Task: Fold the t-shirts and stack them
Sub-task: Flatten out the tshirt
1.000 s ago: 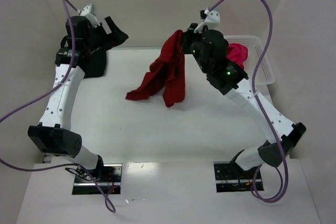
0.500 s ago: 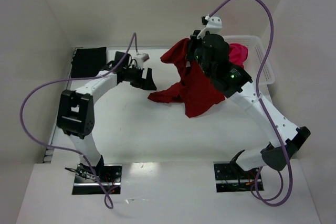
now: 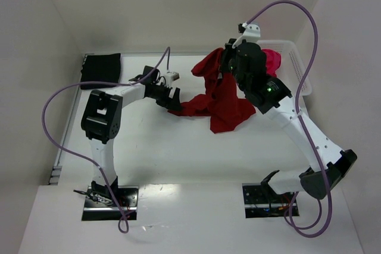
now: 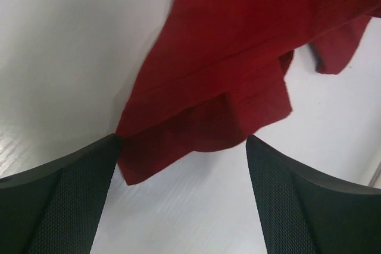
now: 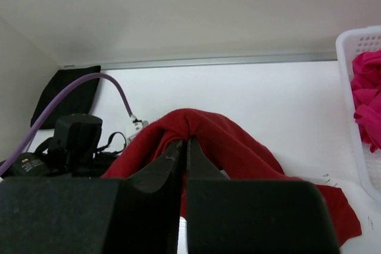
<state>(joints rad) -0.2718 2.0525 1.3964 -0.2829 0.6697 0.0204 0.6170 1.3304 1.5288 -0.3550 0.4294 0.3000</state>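
Note:
The dark crimson t-shirt (image 3: 223,96) hangs bunched from my right gripper (image 3: 223,66), which is shut on a fold at its top (image 5: 186,141). Its lower part drapes onto the table. My left gripper (image 3: 174,100) is open and low at the shirt's lower-left corner. In the left wrist view that corner (image 4: 238,57) lies between the wide-apart fingertips (image 4: 181,147). The black t-shirt (image 3: 101,66) lies folded at the back left corner, also seen from the right wrist (image 5: 65,96). The magenta-pink t-shirt (image 3: 271,60) sits crumpled in the basket (image 5: 366,96).
A white lattice basket (image 3: 300,75) stands at the back right against the wall. White walls close in the table on the left, back and right. The left arm's purple cable (image 3: 65,93) loops over the left side.
My left arm has left the black t-shirt at the back left and swung right to the crimson shirt's corner. My right gripper carried the crimson shirt slightly right.

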